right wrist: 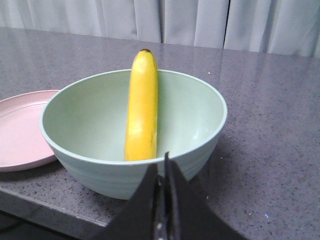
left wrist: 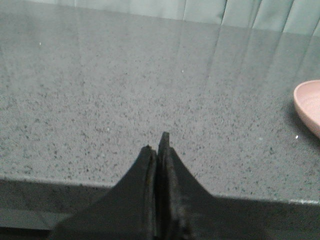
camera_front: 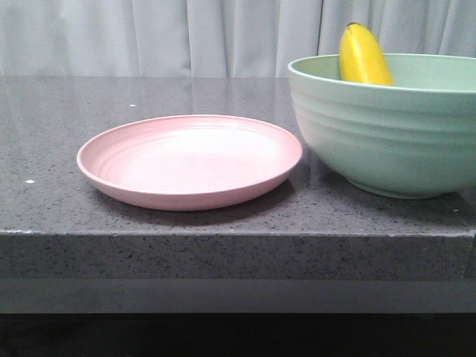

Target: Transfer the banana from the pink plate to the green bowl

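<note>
banana in the bowl, both sets of fingers clenched on nothing

the left gripper (left wrist: 159, 150) has its fingers pressed tight together with nothing between them, poised over bare grey speckled counter (left wrist: 125, 100) near its front edge, with the rim of the pink plate (left wrist: 310, 105) off to one side. the right gripper (right wrist: 162, 175) is likewise clenched and grasps nothing, sitting just in front of the green bowl (right wrist: 195, 120). the banana (right wrist: 142, 105) stands inside that bowl, leaning against the far wall with its dark tip poking above the rim. in the front view the plate lies just beside the bowl on the counter.
</note>
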{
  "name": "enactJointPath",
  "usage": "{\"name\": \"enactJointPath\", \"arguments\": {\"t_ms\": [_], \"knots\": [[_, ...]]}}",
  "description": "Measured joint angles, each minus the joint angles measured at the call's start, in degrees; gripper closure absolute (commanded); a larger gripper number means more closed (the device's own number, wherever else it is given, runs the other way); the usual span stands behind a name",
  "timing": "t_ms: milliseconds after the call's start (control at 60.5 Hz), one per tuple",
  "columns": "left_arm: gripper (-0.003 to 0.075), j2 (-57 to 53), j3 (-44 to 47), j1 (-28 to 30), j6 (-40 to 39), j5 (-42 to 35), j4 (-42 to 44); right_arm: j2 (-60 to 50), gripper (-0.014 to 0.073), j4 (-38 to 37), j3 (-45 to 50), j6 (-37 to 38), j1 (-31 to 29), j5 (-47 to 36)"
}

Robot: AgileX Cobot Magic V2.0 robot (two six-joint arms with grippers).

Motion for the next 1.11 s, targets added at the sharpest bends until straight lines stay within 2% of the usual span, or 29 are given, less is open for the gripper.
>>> {"name": "enactJointPath", "arguments": {"t_ms": [248, 1108], "knots": [[0.0741, 0.0, 1.19, 0.25, 0.0, -3.91, -1.15, 0.0, 0.0652, 0.0, 0.0, 0.0, 0.0, 0.0], [0.0741, 0.0, 1.19, 0.25, 0.0, -4.29, -1.37, -0.1, 0.0652, -0.4, 0.83, 0.0, 0.0, -0.99]]}}
